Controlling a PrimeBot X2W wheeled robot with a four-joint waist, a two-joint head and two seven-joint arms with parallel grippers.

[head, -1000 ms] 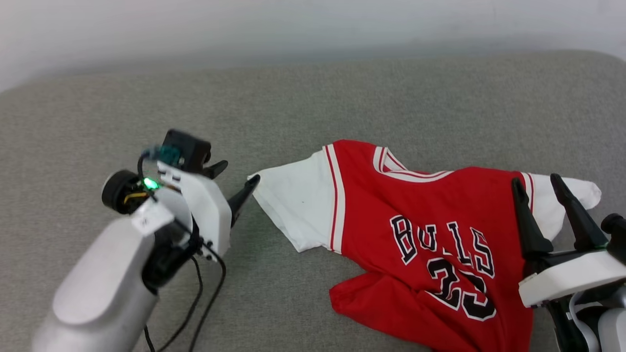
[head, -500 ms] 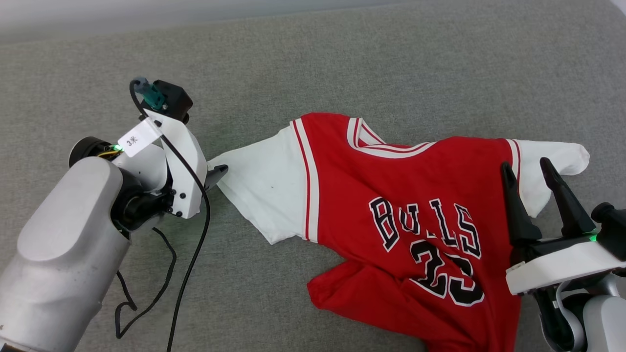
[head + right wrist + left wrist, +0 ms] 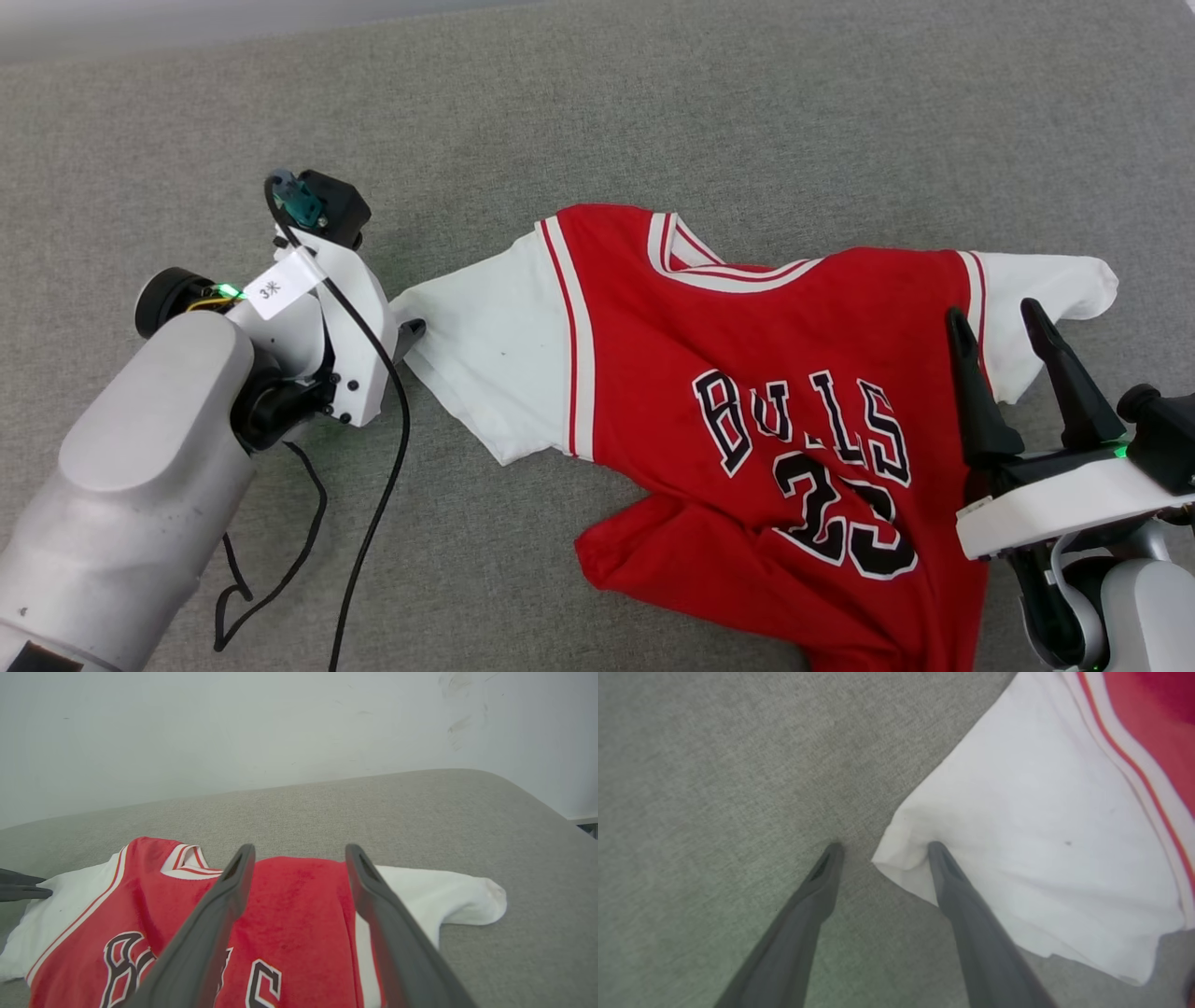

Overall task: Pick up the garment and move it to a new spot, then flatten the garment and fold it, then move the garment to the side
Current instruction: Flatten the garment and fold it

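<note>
**While straddling a sleeve corner: pinch not yet made**

While looking along the left gripper [image 3: 885,846], find its jaws spread wide and clamped on nothing: one fingertip [image 3: 938,856] dimpling the edge of the white sleeve [image 3: 1017,812], the other planted on the bare grey cushion [image 3: 691,765] just beside the corner. Puts that corner between the two tips, ready for pinching.

Across the shirt [image 3: 747,373], find the right gripper [image 3: 992,313] likewise spread and empty, hanging over the red shoulder next to the other white sleeve [image 3: 1055,280]; cannot tell whether touching the cloth.

As for the shirt itself: lies chest-up on the cushion, black lettering facing up, sleeves thrown out to either side, lower hem bunched and doubled over toward the robot.

Looks like the very first step, taking hold for the lift to a new spot; leaves flattening, folding and setting aside all to come. Calls next for closing the left tips on the sleeve corner, likely with light downward pressure to gather thin cloth between them instead of letting it slide out, and for bringing the right gripper down onto the far sleeve or shoulder before raising both ends together.
</note>
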